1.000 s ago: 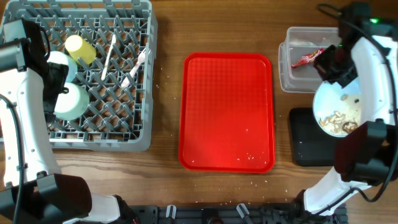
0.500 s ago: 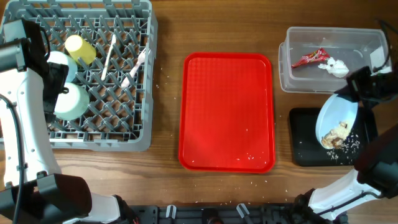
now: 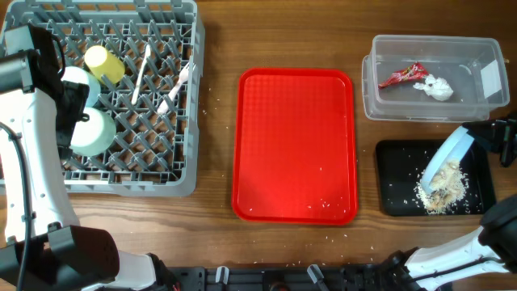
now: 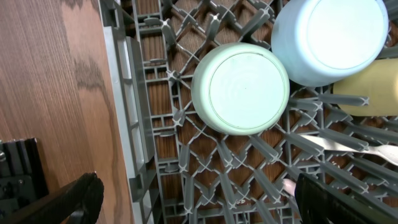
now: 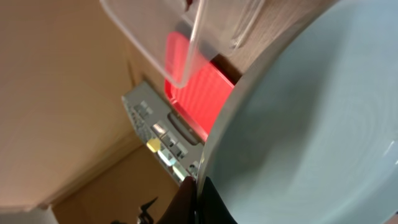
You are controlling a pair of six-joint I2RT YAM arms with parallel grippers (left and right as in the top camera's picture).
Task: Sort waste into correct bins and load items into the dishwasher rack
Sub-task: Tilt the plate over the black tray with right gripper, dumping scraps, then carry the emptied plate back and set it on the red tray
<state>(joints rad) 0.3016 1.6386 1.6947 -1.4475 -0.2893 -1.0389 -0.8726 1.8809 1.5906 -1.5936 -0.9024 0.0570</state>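
Left end effector [image 4: 199, 190] hangs over the rack [image 3: 129, 184] with its fingers [image 4: 74, 196] spread wide and nothing between them; it looks just as it did a second ago. Below it the green bowl [image 4: 241, 88] and blue bowl [image 4: 329, 37] sit upside down on the pegs, touching each other. The cup [image 3: 105, 65] lies beside them and the white cutlery [image 3: 139, 77] lies further along. None of that has moved.

In the middle, the red tray [image 3: 295, 137] carries only a few pale crumbs near its front edge, and a few more are scattered on the surface [image 3: 218, 210].

All the change is on the right. The tub [image 3: 432, 40] holds the wrapper [image 3: 401, 76] and the tissue [image 3: 435, 87], now in plain sight since the arm swung out from over it. Over the black tray [image 3: 388, 182], the plate [image 3: 451, 155] was nearly level a second ago, with the food on it. It now stands steeply on edge, its low side down in the tray. The scraps [image 3: 444, 187] are sliding off into a heap there, with crumbs spilled around them.

The right end effector [image 3: 485, 136] is pinched on the plate's upper rim. Its wrist camera sees the pale plate face, with the tub, the red tray and the rack beyond it.

To my eye the waste is nearly sorted. What remains is to tip off the last scraps and carry the plate across to the rack, minding any bits that cling to it.
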